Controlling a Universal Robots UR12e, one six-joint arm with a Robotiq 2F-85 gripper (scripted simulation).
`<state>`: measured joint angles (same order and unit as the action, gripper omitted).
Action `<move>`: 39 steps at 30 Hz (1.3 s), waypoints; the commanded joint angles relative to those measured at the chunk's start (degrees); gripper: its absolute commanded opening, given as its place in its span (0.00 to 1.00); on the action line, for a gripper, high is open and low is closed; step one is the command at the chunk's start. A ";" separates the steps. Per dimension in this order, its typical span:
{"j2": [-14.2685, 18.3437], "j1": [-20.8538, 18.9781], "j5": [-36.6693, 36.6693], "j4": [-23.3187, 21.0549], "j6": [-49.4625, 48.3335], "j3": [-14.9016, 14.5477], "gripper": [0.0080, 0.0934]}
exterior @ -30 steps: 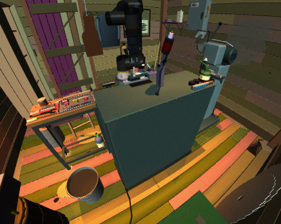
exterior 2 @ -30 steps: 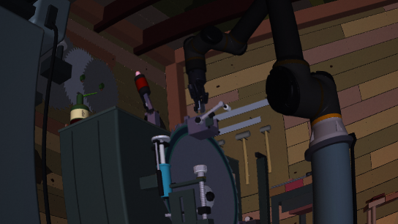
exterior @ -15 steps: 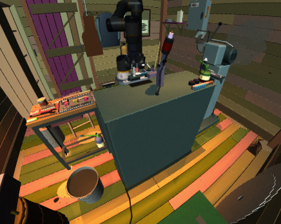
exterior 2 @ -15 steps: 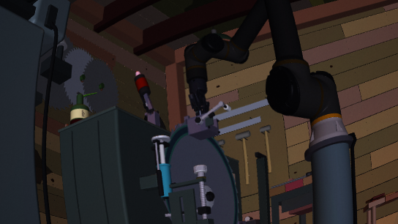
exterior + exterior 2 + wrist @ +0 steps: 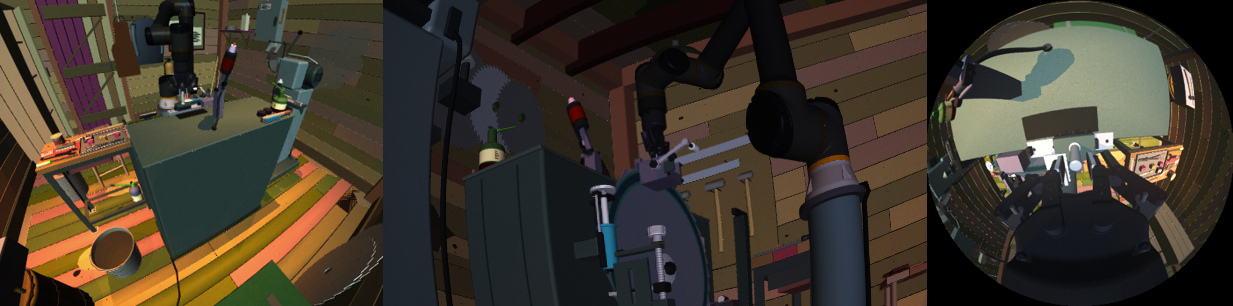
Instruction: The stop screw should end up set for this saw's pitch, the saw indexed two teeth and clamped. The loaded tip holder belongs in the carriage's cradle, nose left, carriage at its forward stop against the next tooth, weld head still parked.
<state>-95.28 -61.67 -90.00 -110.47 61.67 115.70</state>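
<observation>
The carriage (image 5: 659, 173) is a grey block riding on top of the round saw blade (image 5: 655, 235) at the back of the green cabinet (image 5: 206, 162). A pale lever handle (image 5: 1074, 156) sticks up from it. My gripper (image 5: 1075, 165) is beside the carriage with its fingers either side of an upright round pale-topped post, partly open and holding nothing. In the second side camera the gripper (image 5: 654, 150) seems to hang just above the block. The weld head (image 5: 228, 61), red with a pink tip, stands raised on its arm to the right. The stop screw (image 5: 657, 260) with its knurled knob stands below the blade.
The cabinet's back edge runs right under the carriage. A side table (image 5: 83, 145) with a tray of small parts stands left of the cabinet. A green bottle (image 5: 278, 99) sits on the cabinet's right corner. A bucket (image 5: 115, 252) stands on the floor.
</observation>
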 commanded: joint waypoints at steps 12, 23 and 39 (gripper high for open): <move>0.28 0.00 0.00 -0.87 0.00 0.54 0.37; 0.69 0.00 0.00 -2.04 0.00 1.31 0.37; 0.94 0.00 0.00 -2.75 0.00 1.75 0.37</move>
<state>-94.31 -61.67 -90.00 -113.20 61.67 117.51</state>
